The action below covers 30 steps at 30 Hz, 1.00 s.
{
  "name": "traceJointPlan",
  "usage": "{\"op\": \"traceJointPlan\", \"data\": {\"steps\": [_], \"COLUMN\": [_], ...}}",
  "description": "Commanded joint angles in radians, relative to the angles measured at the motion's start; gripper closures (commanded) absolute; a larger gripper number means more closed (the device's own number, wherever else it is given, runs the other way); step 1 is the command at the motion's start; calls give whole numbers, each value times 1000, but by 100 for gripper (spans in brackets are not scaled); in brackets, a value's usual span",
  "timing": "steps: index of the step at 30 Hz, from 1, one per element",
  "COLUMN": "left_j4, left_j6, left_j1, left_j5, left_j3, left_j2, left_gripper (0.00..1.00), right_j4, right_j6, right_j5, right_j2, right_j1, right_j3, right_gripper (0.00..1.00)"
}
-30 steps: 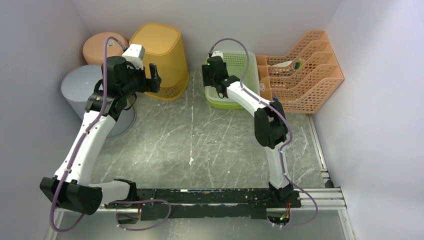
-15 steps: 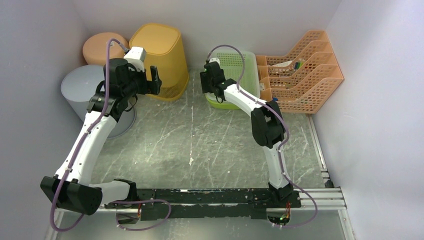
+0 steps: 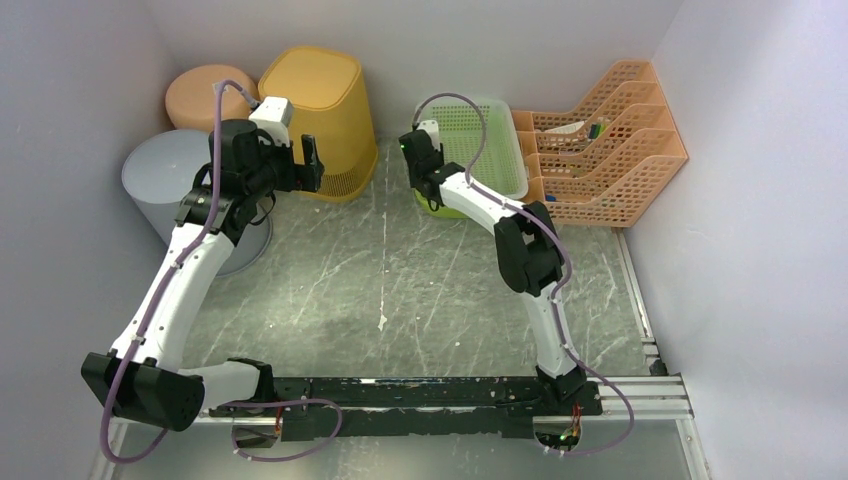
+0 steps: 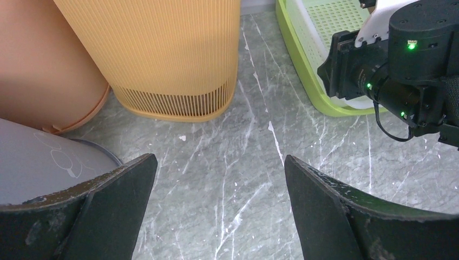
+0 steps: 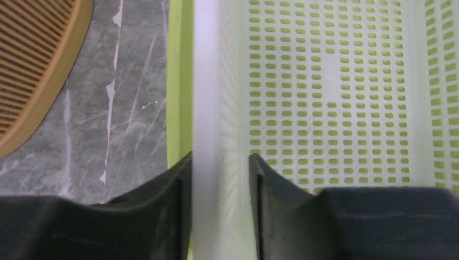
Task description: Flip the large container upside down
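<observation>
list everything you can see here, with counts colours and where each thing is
yellow bin: 1, yellow, ribbed, back left
peach bin: 1, peach, far back left corner
grey bin: 1, grey, left side
basket: 1, green with white perforated inside, back centre
file rack: 1, orange, back right; contents too small to tell
table: 1, grey marbled, under everything
left hand: 1, black, open, above the table near the yellow bin
right hand: 1, black, fingers astride the basket's left rim
</observation>
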<state>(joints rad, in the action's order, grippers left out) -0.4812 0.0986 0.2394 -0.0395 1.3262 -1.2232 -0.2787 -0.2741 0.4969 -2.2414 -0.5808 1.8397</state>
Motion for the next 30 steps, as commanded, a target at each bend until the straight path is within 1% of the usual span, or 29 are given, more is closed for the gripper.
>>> {"op": "traceJointPlan", "data": {"steps": [1,3,4,5,7,10,13,17,24,28,30], "left_j4": [34,32,29,27,23,15,-8,-43,-90,-135,-158], "left_j6": [9,8,7,6,3,3,8,18,29,20,21], "left_j1": [5,5,5,5,5,5,4,4,5,5,4], "left_j5": [-14,-11,-8,-5,0,9,20,41,84,132,158], "left_j3": [-6,-6,-6,-4,-1,10,49,106,180,260,312], "left_j2": [22,24,25,27,28,30,22,6,0,-10,-12], "left_gripper": [0,0,0,0,0,0,0,0,0,0,0], "right_j4": [-23,-38,-44,-47,-40,15,63,126,76,32,23], "right_j6": [31,39,44,47,52,60,68,85,61,14,-5], "right_j5": [143,145,151,153,161,155,139,103,-8,-123,-148], "right_j2": [-34,-51,-56,-56,-40,33,137,324,537,650,716], "right_j1": [32,32,32,32,32,32,32,32,33,26,4], "right_j3": [-7,9,15,16,4,-60,-119,-187,-231,-282,-319], "right_gripper": [72,87,96,100,100,100,100,100,100,100,100]}}
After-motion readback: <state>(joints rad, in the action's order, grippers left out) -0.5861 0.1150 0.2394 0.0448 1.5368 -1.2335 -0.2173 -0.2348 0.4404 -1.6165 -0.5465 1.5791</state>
